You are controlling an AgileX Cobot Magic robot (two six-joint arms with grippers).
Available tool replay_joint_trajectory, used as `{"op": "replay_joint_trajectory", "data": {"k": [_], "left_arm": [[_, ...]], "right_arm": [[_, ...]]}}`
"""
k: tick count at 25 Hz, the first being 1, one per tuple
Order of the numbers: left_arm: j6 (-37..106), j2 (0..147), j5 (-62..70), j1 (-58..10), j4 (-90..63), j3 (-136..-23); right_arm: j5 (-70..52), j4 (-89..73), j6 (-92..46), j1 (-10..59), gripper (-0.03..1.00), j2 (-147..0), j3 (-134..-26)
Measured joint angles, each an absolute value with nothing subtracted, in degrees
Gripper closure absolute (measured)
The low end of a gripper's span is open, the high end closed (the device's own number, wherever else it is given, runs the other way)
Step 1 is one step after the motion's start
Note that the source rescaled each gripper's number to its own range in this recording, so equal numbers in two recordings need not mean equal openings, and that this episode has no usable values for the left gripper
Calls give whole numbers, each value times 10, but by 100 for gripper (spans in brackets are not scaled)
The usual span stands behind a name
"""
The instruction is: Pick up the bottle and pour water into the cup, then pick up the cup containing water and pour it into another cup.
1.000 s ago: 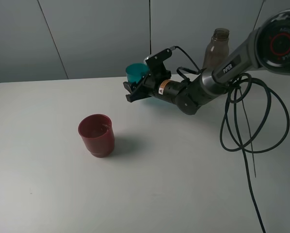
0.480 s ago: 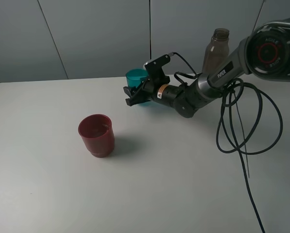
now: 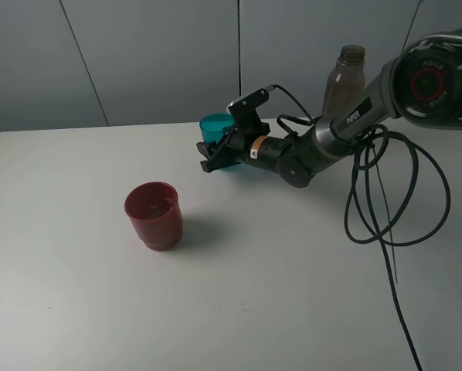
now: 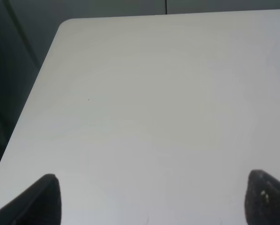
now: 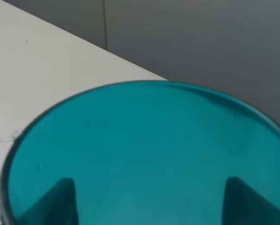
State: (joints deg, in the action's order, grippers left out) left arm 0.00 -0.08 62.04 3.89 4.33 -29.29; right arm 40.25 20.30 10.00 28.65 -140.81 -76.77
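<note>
My right gripper (image 3: 215, 157) is shut on the teal cup (image 3: 214, 127) and holds it near the table's back edge, low over the surface. In the right wrist view the cup (image 5: 144, 140) fills the frame, and the right gripper (image 5: 151, 204) shows as two dark fingers (image 5: 60, 201) seen through its wall. The dark-red cup (image 3: 154, 215) stands upright on the table, to the front left of the gripper. The tall tinted bottle (image 3: 344, 77) stands behind the right arm at the back. My left gripper (image 4: 151, 201) is open and empty over bare table.
Black cables (image 3: 385, 193) loop over the right side of the white table (image 3: 254, 294). The table's left edge and rounded corner (image 4: 60, 28) show in the left wrist view. A grey wall stands behind the table.
My right gripper has lowered the teal cup a little toward the table. The red cup and the bottle have not moved.
</note>
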Motion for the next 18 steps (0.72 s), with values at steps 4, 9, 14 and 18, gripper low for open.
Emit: {"op": "replay_joint_trajectory", "data": {"k": [4,9,14,18], "left_arm": [[0,-1,620,39,43,-293],[0,-1,620,39,43,-293],[0,-1,620,39,43,-293],[0,-1,620,39,43,-293]], "right_arm": [[402,209,100,286,17,-1408,-768],[401,217,98,286,-2,-1402,-751],[399,217,70,286,-3,-1360,-697],[388,194,13,283,-3,-1320,-637]]}}
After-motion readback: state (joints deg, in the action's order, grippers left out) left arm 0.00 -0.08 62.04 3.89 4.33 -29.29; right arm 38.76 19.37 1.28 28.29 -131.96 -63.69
